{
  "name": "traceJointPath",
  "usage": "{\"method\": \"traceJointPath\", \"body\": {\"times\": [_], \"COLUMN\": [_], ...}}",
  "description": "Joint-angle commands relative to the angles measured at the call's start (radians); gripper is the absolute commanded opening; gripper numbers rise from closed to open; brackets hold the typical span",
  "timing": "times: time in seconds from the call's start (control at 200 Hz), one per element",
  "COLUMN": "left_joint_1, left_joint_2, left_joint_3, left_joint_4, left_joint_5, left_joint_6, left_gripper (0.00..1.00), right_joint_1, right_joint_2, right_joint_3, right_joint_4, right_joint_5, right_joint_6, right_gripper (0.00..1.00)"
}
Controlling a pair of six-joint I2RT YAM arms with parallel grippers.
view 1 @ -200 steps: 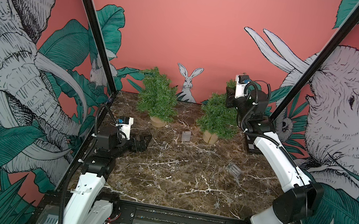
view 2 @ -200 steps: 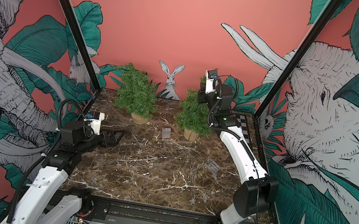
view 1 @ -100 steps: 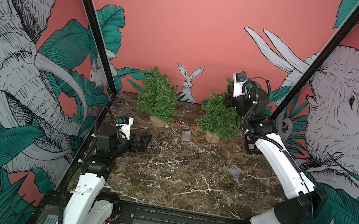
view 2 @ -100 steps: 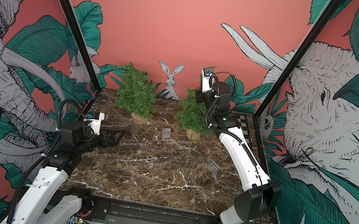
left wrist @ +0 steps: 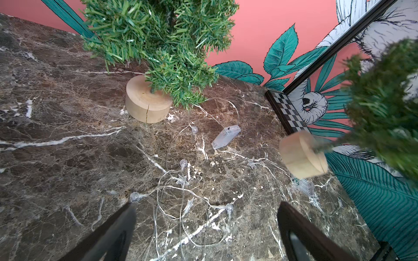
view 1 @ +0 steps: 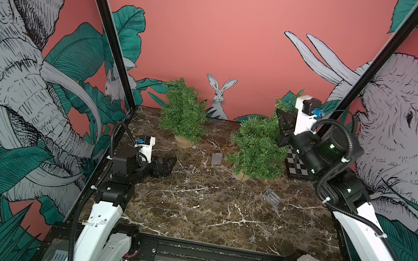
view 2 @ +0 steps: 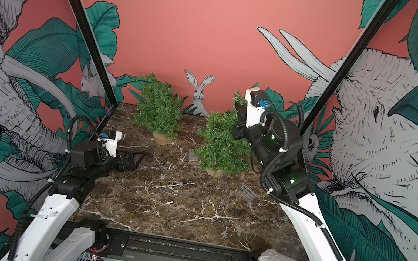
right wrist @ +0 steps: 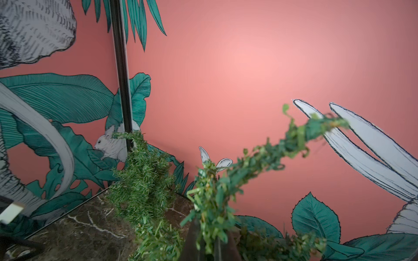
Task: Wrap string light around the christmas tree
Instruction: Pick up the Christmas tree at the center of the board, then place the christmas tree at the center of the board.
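Two small green christmas trees on round wooden bases stand at the back of the marble table: one at the back centre-left, one to the right. My right gripper is shut on the right tree's top sprig, and this tree leans; its base is blurred. The string light is a clear wire with small bulbs and stars, lying loose on the table. My left gripper hangs open over it, low at the table's left side, its fingers apart and empty.
A clear battery box lies between the trees, and another clear box lies in front of the right tree. A checkerboard lies flat by the right wall. Painted walls close in three sides.
My right gripper has closed on the right tree's top and swung to the right, pulling the tree over with it. The left arm has not moved.
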Motion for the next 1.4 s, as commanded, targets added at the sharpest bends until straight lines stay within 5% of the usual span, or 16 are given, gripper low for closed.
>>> {"method": "traceJointPath", "body": {"times": [0.0, 0.46, 1.395], "left_joint_1": [-0.003, -0.002, -0.002], "left_joint_2": [0.002, 0.005, 0.0], "left_joint_3": [0.024, 0.022, 0.026], "left_joint_4": [-0.006, -0.006, -0.008], "left_joint_5": [0.013, 0.007, -0.019], "left_joint_6": [-0.005, -0.008, 0.0], "left_gripper": [0.99, 0.98, 0.98], "right_joint_1": [0.059, 0.221, 0.308], "right_joint_2": [-0.021, 0.015, 0.246], "right_joint_3": [-0.046, -0.24, -0.216], "right_joint_4": [0.073, 0.251, 0.549], "right_joint_5": [-0.031, 0.012, 0.019], "right_joint_6": [0.038, 0.046, 0.038], "right_gripper": [0.0, 0.0, 0.0]}}
